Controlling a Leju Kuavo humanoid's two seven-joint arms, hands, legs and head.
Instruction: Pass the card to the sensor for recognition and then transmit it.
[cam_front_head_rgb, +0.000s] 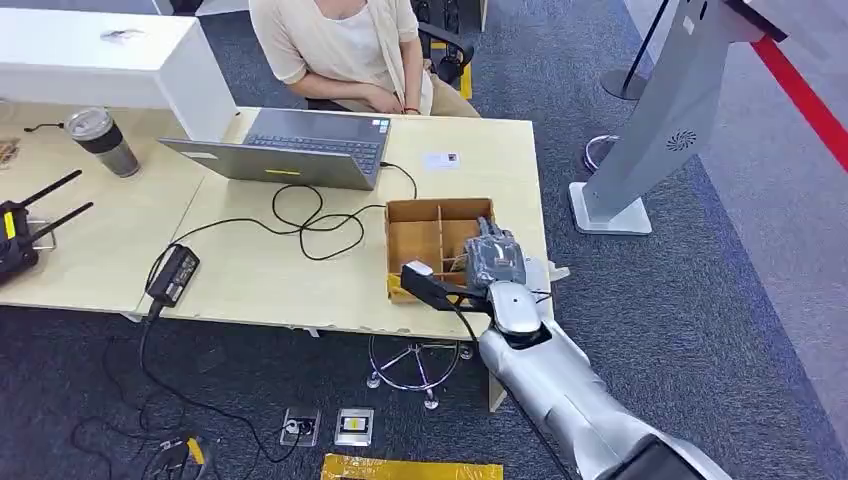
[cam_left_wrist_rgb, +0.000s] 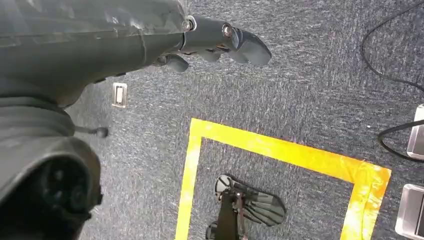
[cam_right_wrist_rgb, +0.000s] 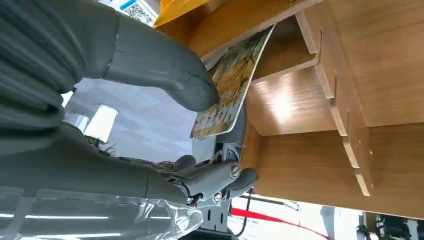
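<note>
1. the right hand is seen over the wooden divided box at the near right end of the table.
2. a card is pinched between the thumb and the darker fingers of that hand, inside a compartment of the box.
3. the left hand is held above grey carpet marked with yellow tape; its fingers are seen loosely extended, with nothing gripped.
4. a laptop is placed on the table before a seated person.
</note>
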